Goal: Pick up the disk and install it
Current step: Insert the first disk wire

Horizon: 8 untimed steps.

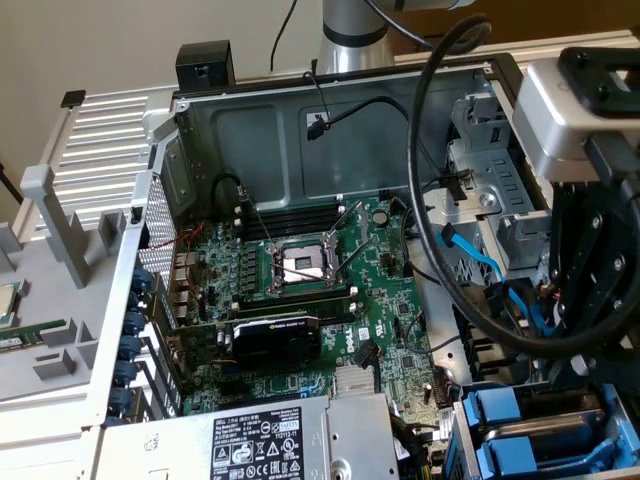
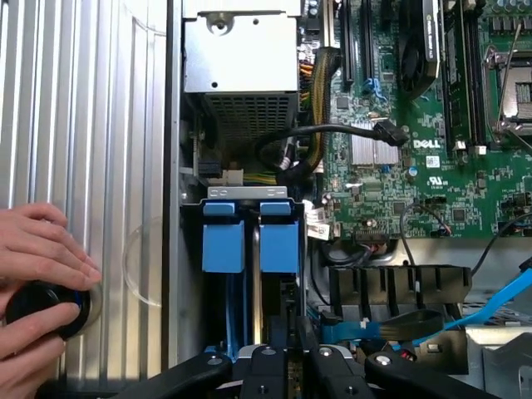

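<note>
Item: open computer case [image 1: 190, 150], lying on its side with the cover off, presumably so the arm can reach in from above. Contents: motherboard [image 1: 330, 300] across the floor of the case, with a bare processor socket [image 1: 300, 265]. A black graphics card [image 1: 275, 340] stands in its slot. The grey power supply [image 1: 260, 440] fills the corner at the exterior view's lower left of the case. Drive cage [image 2: 247, 193]: set in the neighbouring corner, just beside the power supply. It holds two blue-railed carriers standing on edge side by side, an orientation that lets the rails run in the cage guides. The disk [image 2: 278, 245] is judged to be the carrier more nearly in line with the tool, though which of the two it is cannot be settled. It appears seated in the cage, not lifted clear. Gripper [image 2: 293, 349]: hangs directly over the cage, lined up with the slots, probably so any push or pull acts straight along the rails. Whether its jaws are apart or clamped on the carrier cannot be told. A blue data cable [image 1: 480, 265] lies loose near the cage edge. A black cable loop [image 1: 430, 200] hangs slack from the arm, probably to allow travel. Outside the case, on a ribbed metal panel [image 2: 108, 166], a person's hand [image 2: 41, 266] rests on a black knob [image 2: 37, 312], likely a control kept within reach.
</note>
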{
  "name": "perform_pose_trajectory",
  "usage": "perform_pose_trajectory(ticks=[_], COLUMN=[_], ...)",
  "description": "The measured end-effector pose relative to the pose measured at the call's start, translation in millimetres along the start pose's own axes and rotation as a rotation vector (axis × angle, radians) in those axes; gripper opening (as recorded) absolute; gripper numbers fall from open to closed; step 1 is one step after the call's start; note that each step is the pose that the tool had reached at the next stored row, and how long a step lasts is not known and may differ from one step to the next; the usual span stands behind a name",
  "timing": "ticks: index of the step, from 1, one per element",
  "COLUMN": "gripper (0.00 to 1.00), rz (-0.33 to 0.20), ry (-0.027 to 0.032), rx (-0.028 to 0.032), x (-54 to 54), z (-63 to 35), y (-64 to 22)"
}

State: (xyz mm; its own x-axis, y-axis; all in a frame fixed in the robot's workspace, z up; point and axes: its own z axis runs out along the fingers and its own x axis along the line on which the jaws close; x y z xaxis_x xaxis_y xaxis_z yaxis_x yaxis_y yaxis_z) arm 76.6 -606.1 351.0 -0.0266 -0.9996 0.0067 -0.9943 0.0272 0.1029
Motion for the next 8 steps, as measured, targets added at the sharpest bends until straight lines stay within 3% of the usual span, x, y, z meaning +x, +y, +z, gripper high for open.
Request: perform_pose_trajectory(ticks=[3,8], gripper=[0.17,0.17], rz=[0.0,0.0], ry=[0.004,0.0045], rx=[0.0002,0.0002], x=[-1.3,-1.4], z=[0.0,0.1], y=[0.0,0.0])
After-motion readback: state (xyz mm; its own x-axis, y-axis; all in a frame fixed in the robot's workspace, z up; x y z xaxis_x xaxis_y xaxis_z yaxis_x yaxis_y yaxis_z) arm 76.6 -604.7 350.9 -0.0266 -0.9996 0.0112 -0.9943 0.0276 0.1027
